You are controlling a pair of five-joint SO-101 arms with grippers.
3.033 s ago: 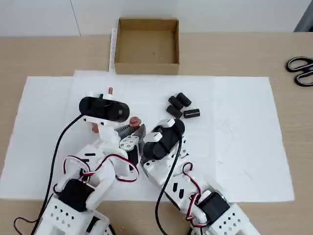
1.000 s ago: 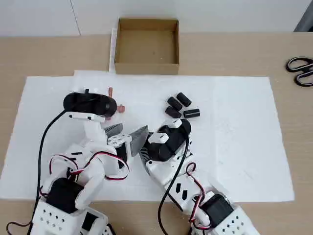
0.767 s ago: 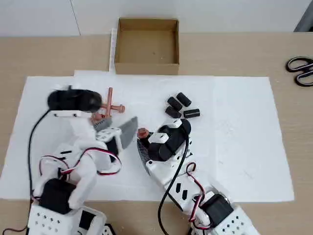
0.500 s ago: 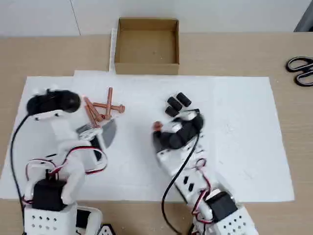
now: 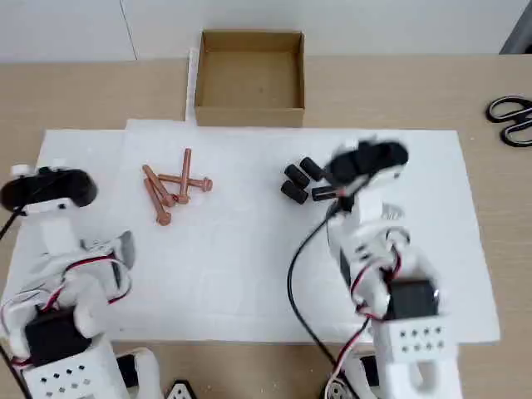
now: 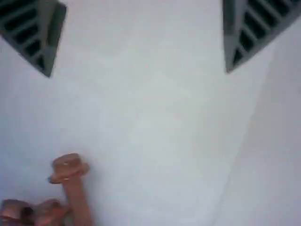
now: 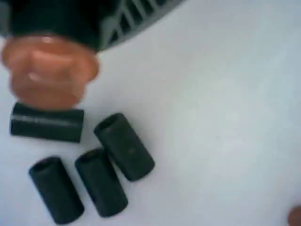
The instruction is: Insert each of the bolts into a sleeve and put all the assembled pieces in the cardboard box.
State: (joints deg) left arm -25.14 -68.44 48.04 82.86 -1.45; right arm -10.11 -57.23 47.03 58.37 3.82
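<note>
Bolt (image 7: 47, 70), copper, flanged head, clamped in right tool (image 7: 61, 28); left tool (image 6: 141, 37), grey ribbed, spread apart.

Pale wooden bench (image 5: 83, 91) beneath a wide white paper sheet (image 5: 416, 266), plain white wall (image 5: 374, 25) behind, black scissors (image 5: 511, 119) at one end.

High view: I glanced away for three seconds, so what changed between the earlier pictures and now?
The arms, bunched together over the paper, parted. The left claw, open, swung out to the paper's left edge, uncovering the loose bolts. The right claw carried its held bolt over to the sleeves. Cardboard box, sleeves and scissors stayed put.
</note>
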